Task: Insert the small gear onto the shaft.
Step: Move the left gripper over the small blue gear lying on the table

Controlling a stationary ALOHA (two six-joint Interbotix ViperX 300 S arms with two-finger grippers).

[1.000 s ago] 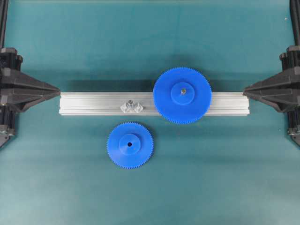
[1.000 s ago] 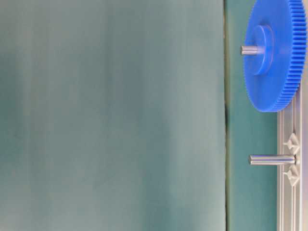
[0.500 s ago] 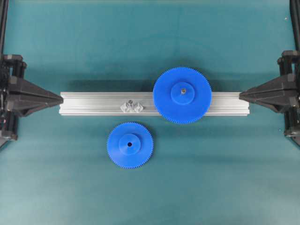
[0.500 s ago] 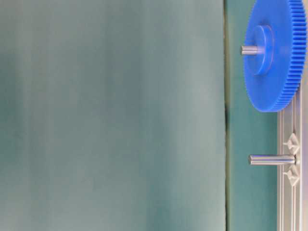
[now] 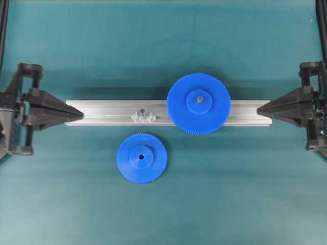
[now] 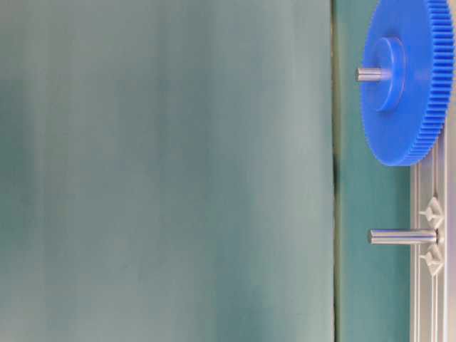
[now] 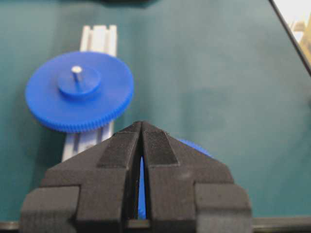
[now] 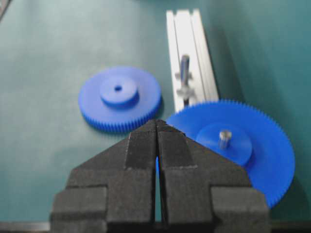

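Overhead view: we see the small gear (image 5: 141, 157) flat on the tabletop (image 5: 230, 194), off the shaft (image 5: 143, 112).
We note both grippers pinched together, empty: left gripper (image 5: 80, 115) over the bar's (image 5: 107, 113) left end, right gripper (image 5: 259, 108) at its right end; the gear's edges stand clear.

A robotics lab bench: a plain teal-matted desk (image 5: 102, 41) carrying a long silver grooved aluminium bar (image 5: 107, 112), flanked by two black robot arms.

shaft (image 5: 143, 112): open above | wide gear (image 5: 199, 103) near | small gear (image 5: 141, 157) unobstructed
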